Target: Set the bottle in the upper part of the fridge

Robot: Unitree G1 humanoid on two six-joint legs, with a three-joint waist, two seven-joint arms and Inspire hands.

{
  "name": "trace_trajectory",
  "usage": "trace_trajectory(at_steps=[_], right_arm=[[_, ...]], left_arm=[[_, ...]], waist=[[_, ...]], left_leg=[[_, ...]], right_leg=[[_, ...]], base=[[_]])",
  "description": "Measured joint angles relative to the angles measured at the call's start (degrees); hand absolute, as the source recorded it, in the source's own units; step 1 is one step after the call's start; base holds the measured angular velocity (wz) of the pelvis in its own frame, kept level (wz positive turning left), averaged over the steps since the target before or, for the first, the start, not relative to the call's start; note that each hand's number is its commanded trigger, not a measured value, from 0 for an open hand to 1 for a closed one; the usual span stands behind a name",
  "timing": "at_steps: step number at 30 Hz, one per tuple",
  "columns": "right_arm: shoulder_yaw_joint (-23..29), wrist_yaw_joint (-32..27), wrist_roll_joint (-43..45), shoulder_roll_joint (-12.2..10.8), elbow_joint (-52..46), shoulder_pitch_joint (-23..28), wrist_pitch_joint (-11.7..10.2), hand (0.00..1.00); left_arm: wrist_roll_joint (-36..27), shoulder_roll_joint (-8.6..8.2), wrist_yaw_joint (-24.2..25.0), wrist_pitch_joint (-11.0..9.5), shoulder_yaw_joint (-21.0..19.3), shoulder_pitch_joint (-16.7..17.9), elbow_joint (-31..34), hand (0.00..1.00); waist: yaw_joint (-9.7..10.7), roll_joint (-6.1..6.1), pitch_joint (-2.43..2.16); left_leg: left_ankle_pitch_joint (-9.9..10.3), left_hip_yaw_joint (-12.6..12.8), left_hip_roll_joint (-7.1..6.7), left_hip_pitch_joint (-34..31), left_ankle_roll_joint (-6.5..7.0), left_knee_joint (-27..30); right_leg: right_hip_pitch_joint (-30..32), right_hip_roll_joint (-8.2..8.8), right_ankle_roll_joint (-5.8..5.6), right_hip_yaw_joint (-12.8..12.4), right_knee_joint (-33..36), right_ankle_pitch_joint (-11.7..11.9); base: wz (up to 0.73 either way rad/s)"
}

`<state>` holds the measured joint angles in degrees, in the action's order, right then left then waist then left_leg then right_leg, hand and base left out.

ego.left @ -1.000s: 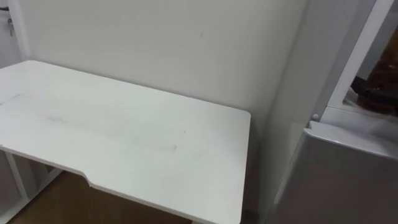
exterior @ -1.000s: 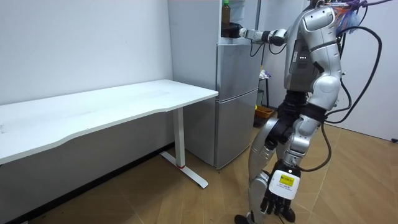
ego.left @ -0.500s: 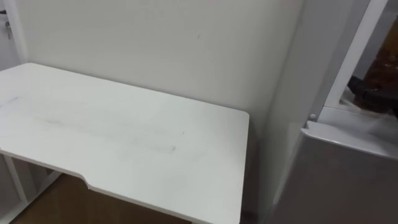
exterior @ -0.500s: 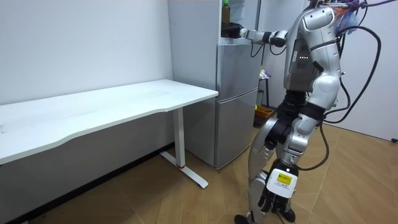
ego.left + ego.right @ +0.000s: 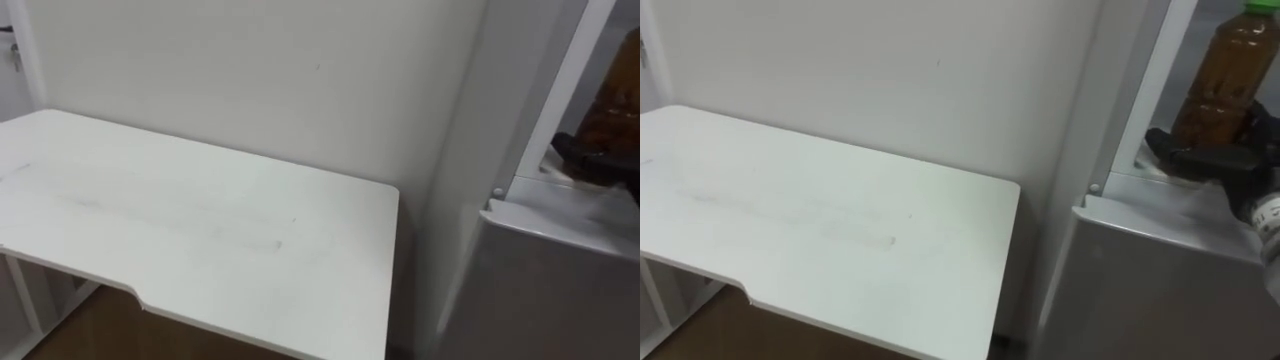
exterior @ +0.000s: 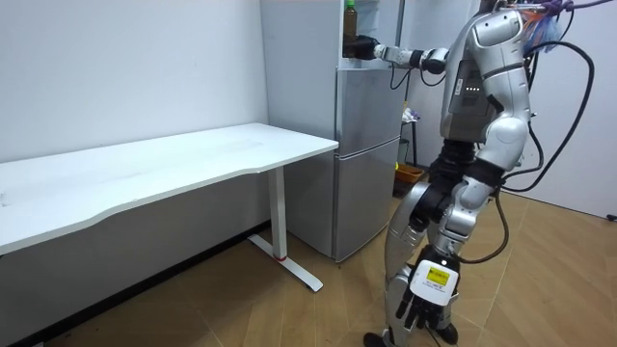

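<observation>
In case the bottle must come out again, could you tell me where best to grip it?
I would grip the bottle low on its body, from the open front of the upper fridge: it stands upright there, and the right hand is open beside that part. The left hand hangs idle.

Bottle (image 5: 1223,80) at upper fridge (image 5: 1140,285) opening

The right hand (image 5: 1205,158) enters from the right, dark fingers open beside the lower part of the upright bottle, which holds brown liquid under a green cap (image 5: 1256,8). Both sit above the grey lower door, inside the white frame. A white table (image 5: 820,220) stands left of the fridge, against a pale wall (image 5: 890,70)
</observation>
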<state>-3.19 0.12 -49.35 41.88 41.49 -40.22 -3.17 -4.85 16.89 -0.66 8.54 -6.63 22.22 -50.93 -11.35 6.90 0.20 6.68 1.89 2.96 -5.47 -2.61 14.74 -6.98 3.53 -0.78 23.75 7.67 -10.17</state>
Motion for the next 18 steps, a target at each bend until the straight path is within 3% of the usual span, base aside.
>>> trace_trajectory(at_steps=[4, 18], right_arm=[[0.7, -0.9, -0.5, 0.0, -1.9, 1.2, -0.5, 0.0], [2.9, -4.4, -2.4, -1.2, -8.3, 4.1, -0.4, 0.0]], left_arm=[[0.0, -0.56, 0.0, -0.1, 0.0, 0.3, 0.1, 0.0], [0.0, -1.22, -0.4, -0.1, -0.1, 1.5, 0.3, 0.0]], waist=[[0.3, -0.8, -0.18], [1.8, -1.32, -0.21]], left_leg=[[0.1, 0.0, -0.33, 0.0, 0.19, 0.0], [0.2, 0.0, -0.5, 0.0, 0.35, 0.0]], right_leg=[[-0.1, 0.33, -0.18, 0.0, 0.1, -0.1], [-0.1, 0.46, -0.42, 0.0, 0.0, -0.3]], base=[[0.0], [0.0]])
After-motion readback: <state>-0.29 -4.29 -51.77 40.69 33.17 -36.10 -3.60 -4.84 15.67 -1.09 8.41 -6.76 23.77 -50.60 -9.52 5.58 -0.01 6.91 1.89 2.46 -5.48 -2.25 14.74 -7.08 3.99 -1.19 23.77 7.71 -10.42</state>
